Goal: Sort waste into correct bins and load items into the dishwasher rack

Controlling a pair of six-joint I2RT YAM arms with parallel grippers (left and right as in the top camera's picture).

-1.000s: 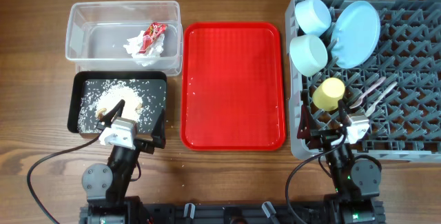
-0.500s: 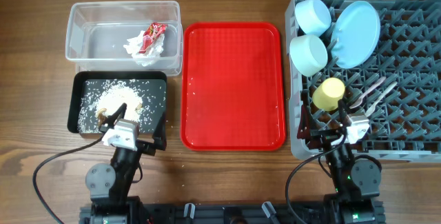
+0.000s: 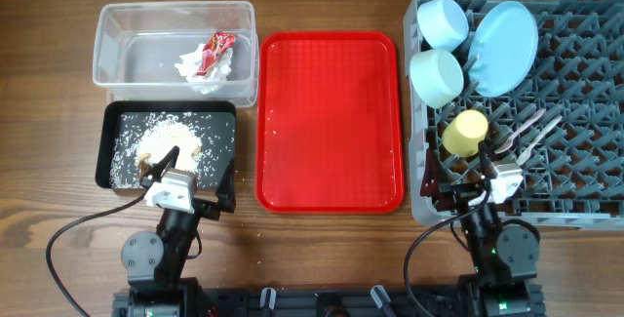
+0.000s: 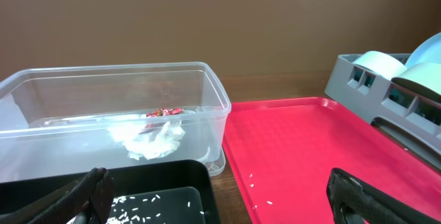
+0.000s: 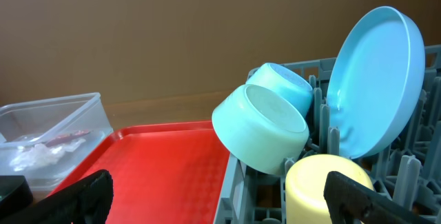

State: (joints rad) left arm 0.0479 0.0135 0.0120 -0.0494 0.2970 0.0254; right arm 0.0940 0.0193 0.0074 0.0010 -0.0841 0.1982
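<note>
Red serving tray (image 3: 330,122) lies between the black tray (image 3: 220,153) and grey rack (image 3: 575,161)

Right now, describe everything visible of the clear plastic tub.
The clear tub is a rectangular see-through plastic bin with rounded corners and a thickened rim, upright on the wooden table at the far left. Inside, toward its right end, lie a crumpled white napkin and a red wrapper atop it; the remaining floor looks bare. The black tray sits close on its near side, the red tray close on its right; contact cannot be told.
</note>
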